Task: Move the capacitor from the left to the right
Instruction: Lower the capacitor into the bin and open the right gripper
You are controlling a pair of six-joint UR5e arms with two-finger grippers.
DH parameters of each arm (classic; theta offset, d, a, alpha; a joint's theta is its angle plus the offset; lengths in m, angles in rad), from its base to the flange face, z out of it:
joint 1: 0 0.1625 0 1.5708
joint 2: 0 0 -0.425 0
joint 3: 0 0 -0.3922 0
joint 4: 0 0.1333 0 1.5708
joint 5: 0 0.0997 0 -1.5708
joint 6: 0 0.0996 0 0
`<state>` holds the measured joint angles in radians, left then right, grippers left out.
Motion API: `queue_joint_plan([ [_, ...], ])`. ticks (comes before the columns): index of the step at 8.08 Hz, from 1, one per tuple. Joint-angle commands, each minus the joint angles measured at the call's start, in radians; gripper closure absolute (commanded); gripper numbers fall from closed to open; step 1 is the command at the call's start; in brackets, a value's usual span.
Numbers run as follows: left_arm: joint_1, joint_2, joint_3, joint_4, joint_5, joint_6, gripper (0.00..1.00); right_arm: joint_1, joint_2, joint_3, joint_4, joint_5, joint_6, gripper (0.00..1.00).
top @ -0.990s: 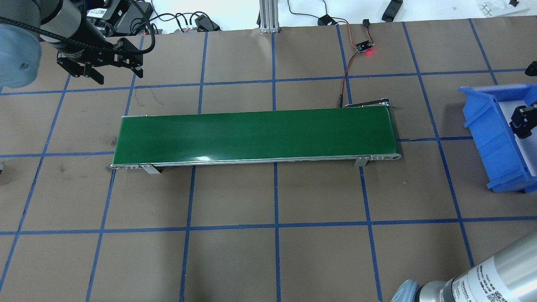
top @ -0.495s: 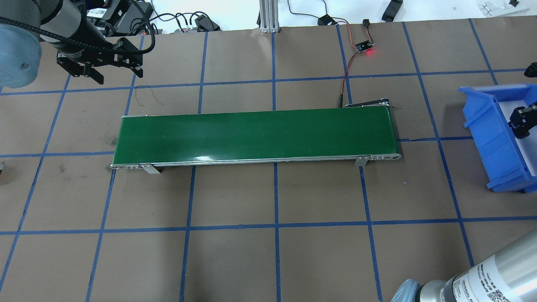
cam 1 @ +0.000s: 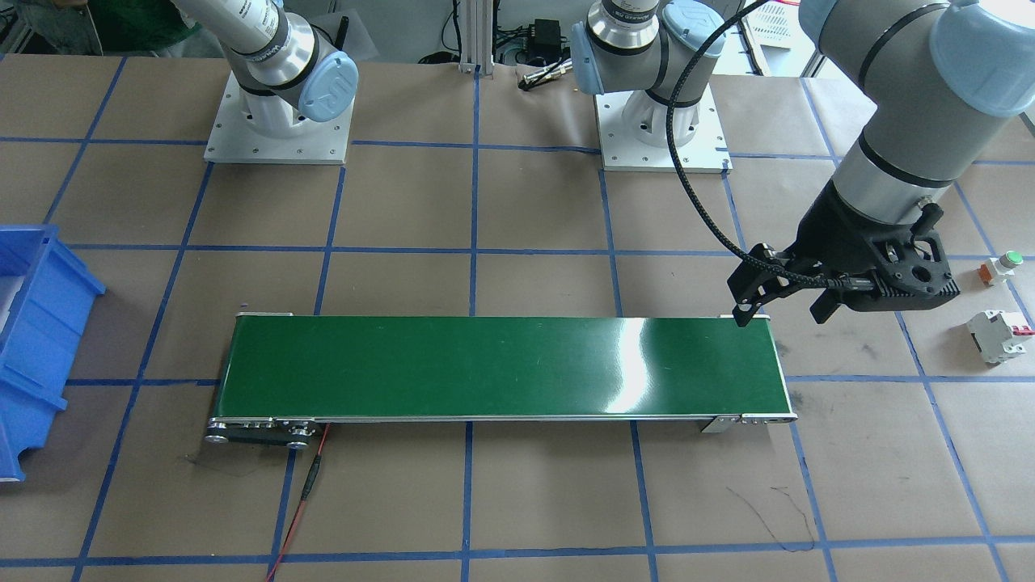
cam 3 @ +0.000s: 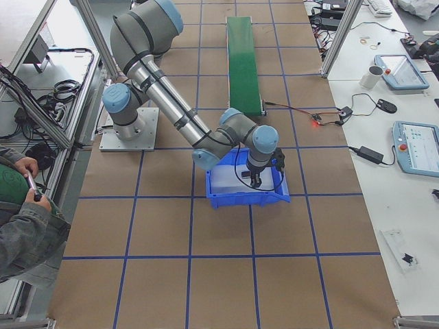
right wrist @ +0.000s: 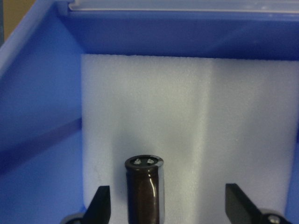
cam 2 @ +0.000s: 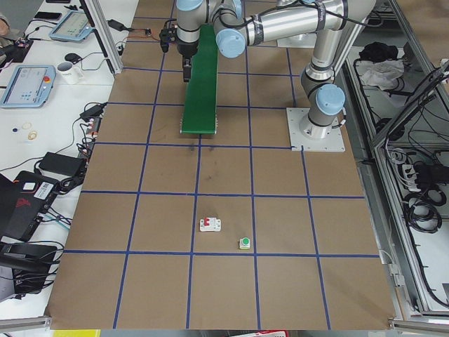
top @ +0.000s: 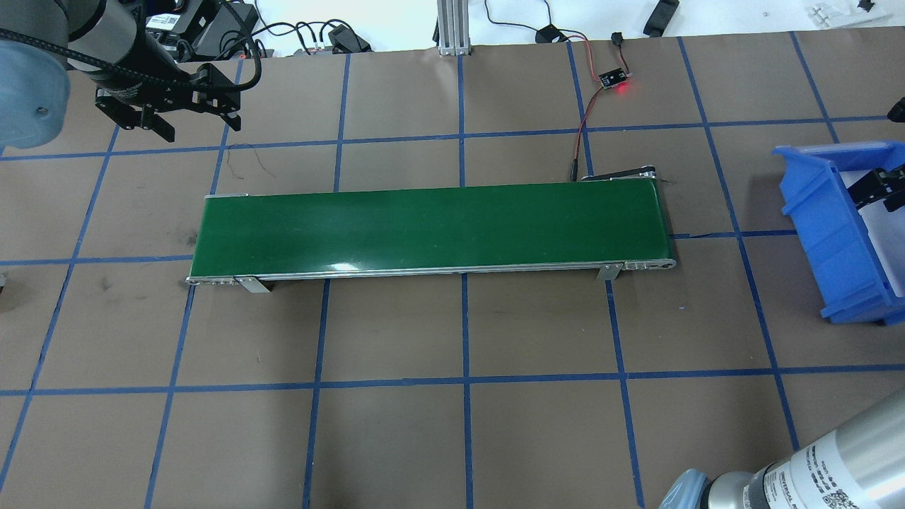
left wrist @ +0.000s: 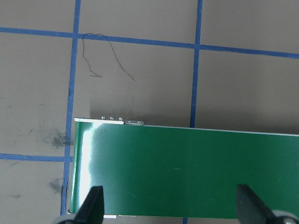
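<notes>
capacitor (right wrist: 144, 193): a small dark brown-maroon cylinder with a greyish end. It rests on the white foam pad (right wrist: 219, 121) inside the blue plastic bin (right wrist: 37, 116). Its greyish end, which carries two small terminals, is turned toward the bin's far wall in the right wrist view.
capacitor and claw: it sits between the two black fingertips (right wrist: 100, 205) of the right gripper (right wrist: 168, 205), nearer the one on the picture's left. Foam shows on both sides of it, and neither fingertip touches it.
right gripper: spread wide with nothing in its grasp, it reaches down into the bin over the foam.
left gripper (left wrist: 170, 207): also spread wide and holding nothing, it hovers above the long green conveyor belt (left wrist: 187, 172), at the end farthest from the bin.
conveyor belt: it lies lengthwise on the brown paper-covered table (top: 396, 424), with one end near the bin.
other parts: a white-grey boxy circuit breaker (cam 1: 999, 335) and a small green-topped push button (cam 1: 1001, 267) sit on the table. Both are beyond the belt's far end, well apart from the bin.
</notes>
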<state>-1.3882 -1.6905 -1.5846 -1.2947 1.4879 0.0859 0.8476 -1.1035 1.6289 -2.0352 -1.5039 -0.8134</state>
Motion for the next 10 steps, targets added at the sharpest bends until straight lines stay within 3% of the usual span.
queue_joint_plan([
  [1,0.0,0.0,0.0,0.0,-0.001,0.0,0.0,-0.001,-0.07,-0.003,0.012,-0.01,0.01,0.0],
  [3,0.0,0.0,0.0,0.0,-0.001,0.0,0.0,-0.002,-0.134,-0.017,0.126,-0.016,0.01,0.0],
  [5,0.0,0.0,0.0,0.0,-0.001,0.0,0.0,-0.001,-0.208,-0.017,0.141,-0.016,0.02,0.0],
  [7,0.0,0.0,0.0,-0.001,-0.001,0.0,0.0,0.028,-0.292,-0.018,0.252,-0.013,0.13,0.0],
  [10,0.0,0.0,0.0,0.0,-0.001,0.0,0.0,0.195,-0.351,-0.029,0.326,-0.016,0.285,0.0],
])
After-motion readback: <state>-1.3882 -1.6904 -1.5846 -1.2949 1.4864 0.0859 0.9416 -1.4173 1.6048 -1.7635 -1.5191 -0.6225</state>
